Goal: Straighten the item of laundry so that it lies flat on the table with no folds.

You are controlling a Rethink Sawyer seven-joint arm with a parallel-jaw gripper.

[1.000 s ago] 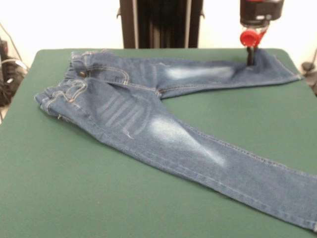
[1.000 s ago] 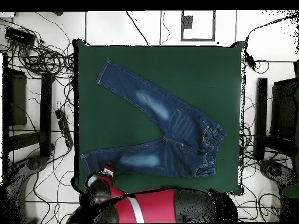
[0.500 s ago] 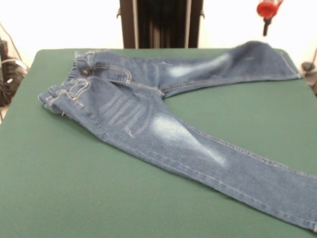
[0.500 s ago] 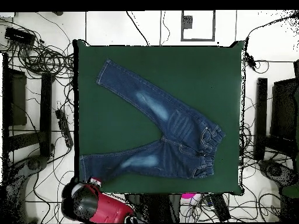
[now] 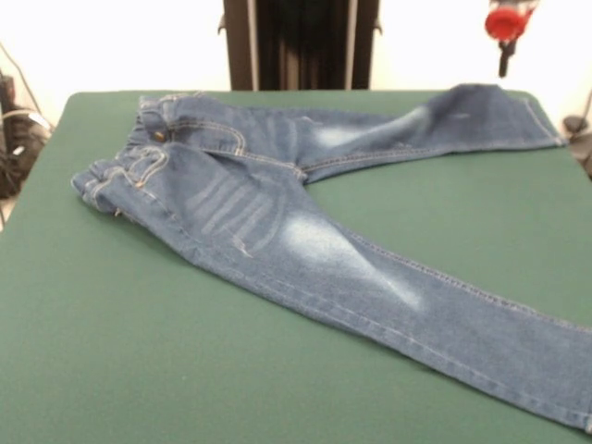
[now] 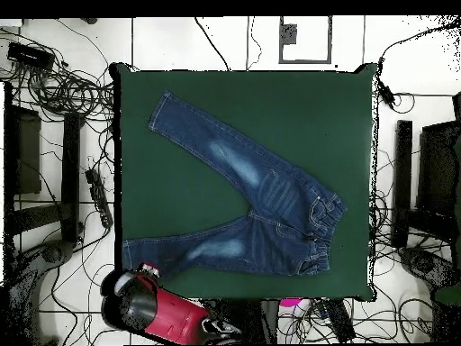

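The blue denim jeans [image 5: 268,213] lie on the dark green table [image 5: 139,351], waistband at the left and legs spread in a V to the right. One leg runs along the far edge to the far right corner, slightly raised near its hem [image 5: 472,102]; the other runs to the near right. The waistband is a little bunched. My gripper [image 5: 504,63] hangs above the far right corner, clear of the far leg and holding nothing. In the overhead view the jeans [image 6: 261,194] lie on the table [image 6: 306,117], and the gripper [image 6: 147,269] is just off the lower left leg's hem.
The robot's black pedestal [image 5: 301,42] stands behind the table's far edge. The red arm [image 6: 167,311] lies below the table's lower left corner in the overhead view. Cables [image 6: 63,86] and black racks [image 6: 27,153] surround the table on the floor.
The gripper was down on the far leg near its hem, then rose off it. The leg lifted a little and is still raised. The arm still hangs over the table's corner.
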